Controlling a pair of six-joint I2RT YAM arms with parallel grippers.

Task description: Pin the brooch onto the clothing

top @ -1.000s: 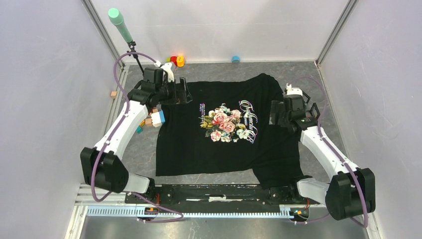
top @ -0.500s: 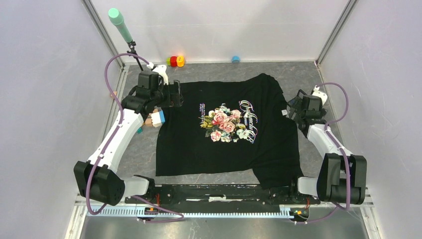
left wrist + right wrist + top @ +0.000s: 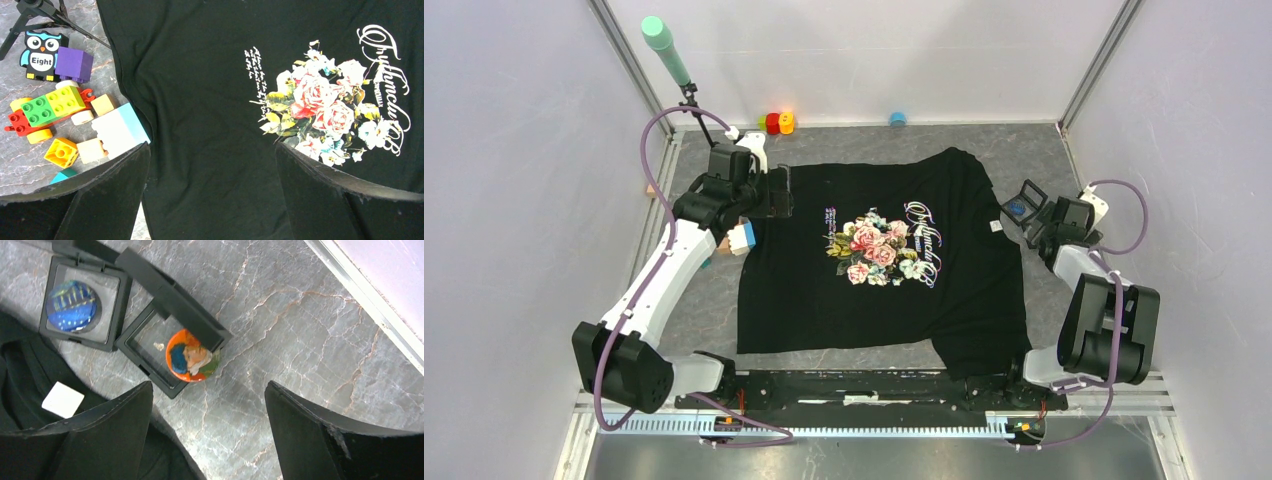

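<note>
Over the grey worktop [image 3: 310,330] just right of the clothing [image 3: 874,300] (spread flat, print up), hovering with right fingers [image 3: 95,440] spread wide and empty above the orange brooch [image 3: 192,356] at the edge of its open black case [image 3: 145,347]. Could go wrong by pinching the case rim along with it, flicking it away, or drifting to the blue brooch [image 3: 73,306] alongside. Folded back tight on the right, wrist down; stretched forward on the left, with left fingers [image 3: 105,200] released above the clothing's edge near toy bricks [image 3: 55,107].
</note>
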